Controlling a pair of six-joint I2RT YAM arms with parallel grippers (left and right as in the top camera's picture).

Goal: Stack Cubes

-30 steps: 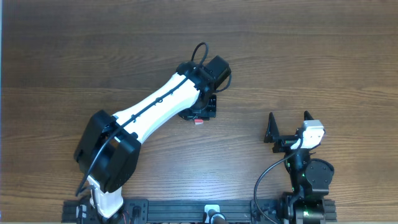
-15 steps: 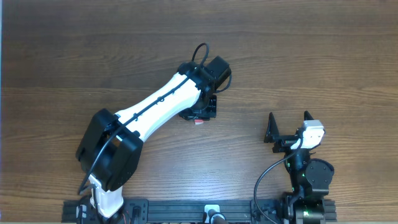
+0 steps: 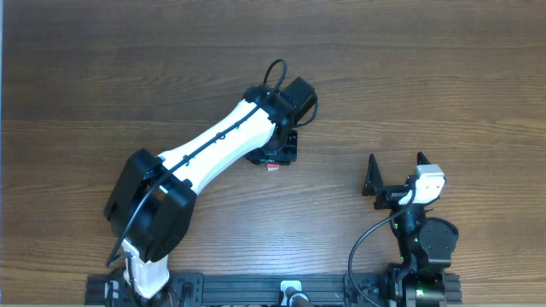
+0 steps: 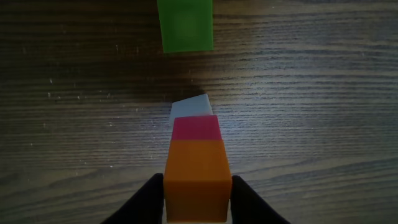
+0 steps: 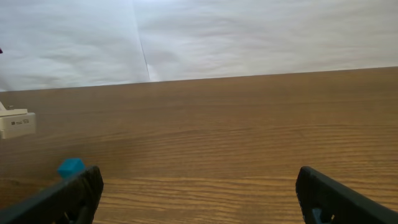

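An orange cube point(image 4: 196, 177) sits on top of a pink cube point(image 4: 196, 127), which rests on a pale blue cube point(image 4: 189, 107), forming a leaning column on the wooden table. My left gripper point(image 4: 196, 190) is shut on the orange cube, one finger against each side. From above, the left gripper point(image 3: 273, 155) is at the table's middle, with a sliver of the pink cube point(image 3: 273, 166) showing beneath it. A green cube point(image 4: 185, 25) lies on the table apart from the stack. My right gripper point(image 3: 396, 162) stands open and holds nothing near its base; its own camera shows the right gripper point(image 5: 199, 190) over bare wood.
A small blue cube point(image 5: 71, 167) lies on the table at the lower left of the right wrist view, beside a white box-like object point(image 5: 15, 124). A white backdrop rises behind the table's far edge. Bare wood lies all around the stack.
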